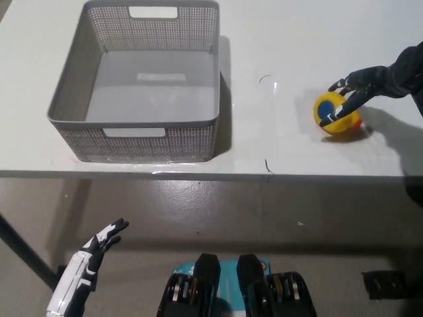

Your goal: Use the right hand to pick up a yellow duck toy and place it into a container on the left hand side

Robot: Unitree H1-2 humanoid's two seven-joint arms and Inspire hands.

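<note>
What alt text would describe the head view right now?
The black right hand reaches over a yellow duck on a white table, fingers draped on it. A grey basket sits left; the white left hand hangs below.

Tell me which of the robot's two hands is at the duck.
The black right hand: its fingers reach onto the yellow duck on the table. The white left hand hangs below the table edge.

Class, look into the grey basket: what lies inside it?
The grey basket holds nothing that shows: only its bare floor and a pale reflection. The strip of floor behind its near wall is hidden. The yellow duck sits outside on the table.
</note>
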